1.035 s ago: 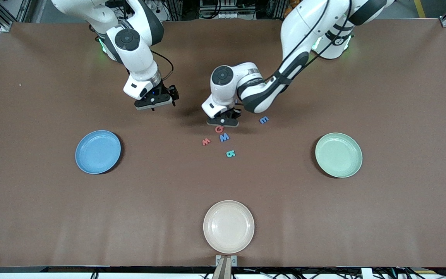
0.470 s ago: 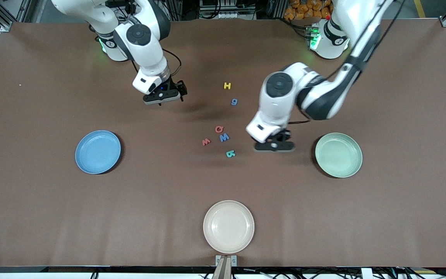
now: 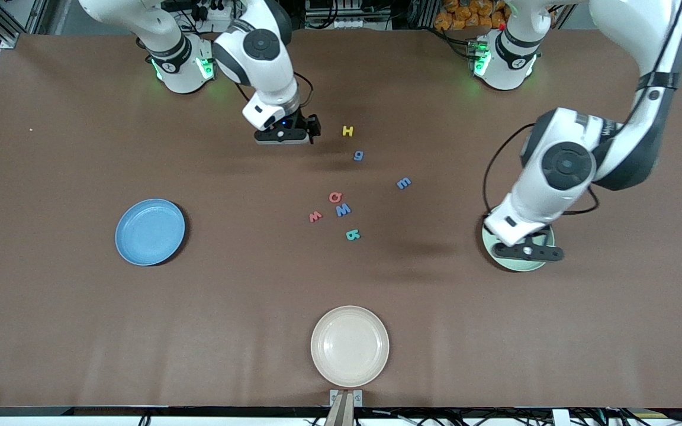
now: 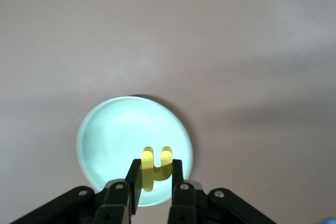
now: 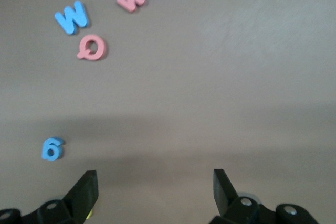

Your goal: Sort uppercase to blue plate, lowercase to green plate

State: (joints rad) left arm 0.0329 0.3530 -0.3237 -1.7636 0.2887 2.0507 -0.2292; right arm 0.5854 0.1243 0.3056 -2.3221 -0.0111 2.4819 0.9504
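Left pincer: the left pincer (image 4: pixel 153 182) hangs over the green plate (image 3: pixel 545 260), pinching the yellow h (image 4: pixel 155 167) between its fingers.
Right pincer: the right pincer (image 3: pixel 282 136) is spread wide and holds nothing, well above the bench (image 3: pixel 80 331) just beside the yellow H (image 3: pixel 348 131).
Letters on the bench: blue g (image 3: pixel 358 155), blue E-like letter (image 3: pixel 404 183), red Q (image 3: pixel 335 197), blue W (image 3: pixel 343 209), small red w (image 3: pixel 315 216) and teal-green R (image 3: pixel 352 235) lie loose between the plates.
Blue plate: the blue plate (image 3: pixel 150 231) has nothing on it, toward the right arm's end.
Cream plate: the cream plate (image 3: pixel 350 345) sits nearest the front camera, no part of the job.
Risk at the drop: foam this light may cling to a finger or bounce off the shallow rim if let go from too high.
Risk at the pick: H and g sit near each other; a wide descent could nudge the g.
Risk of mix-up: W and w look alike, so the wrong one could end up on a plate.
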